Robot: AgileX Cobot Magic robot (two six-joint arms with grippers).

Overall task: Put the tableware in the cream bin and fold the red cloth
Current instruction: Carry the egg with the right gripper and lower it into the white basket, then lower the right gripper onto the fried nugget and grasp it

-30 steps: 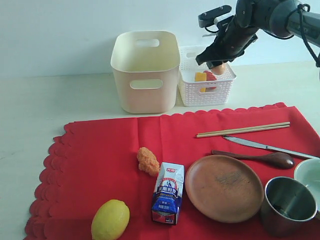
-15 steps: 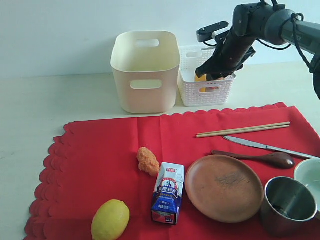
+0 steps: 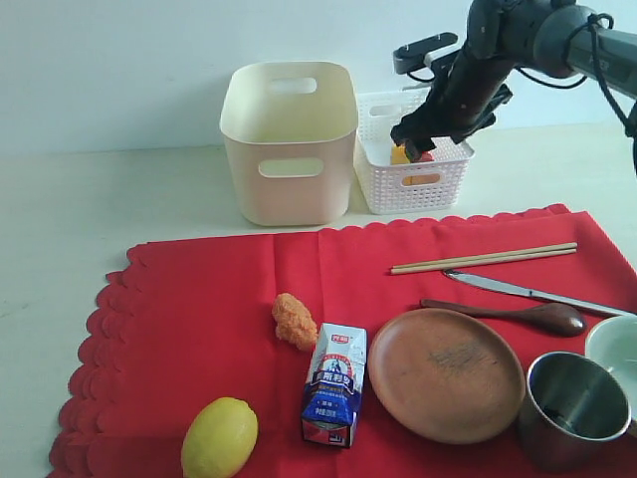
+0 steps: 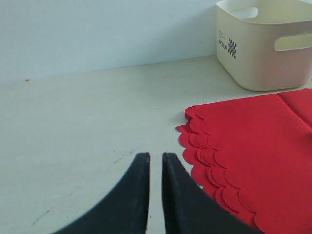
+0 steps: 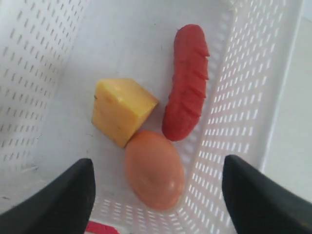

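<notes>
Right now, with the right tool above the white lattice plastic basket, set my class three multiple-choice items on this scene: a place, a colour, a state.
1. Of the tall cream plastic bin, the white lattice plastic basket and the large red scalloped cloth, which holds the smooth brown egg? A the bin; B the basket; C the cloth.
2. What colour is the wedge of cheese beside that egg? A white; B green; C yellow.
3. How does the right tool stand? A shut on the egg; B open and empty; C shut on the cheese.
Answers: 1 B, the egg lies on the basket's floor. 2 C, the wedge is plainly yellow. 3 B, its fingers stand wide apart, with the egg lying loose between them.
</notes>
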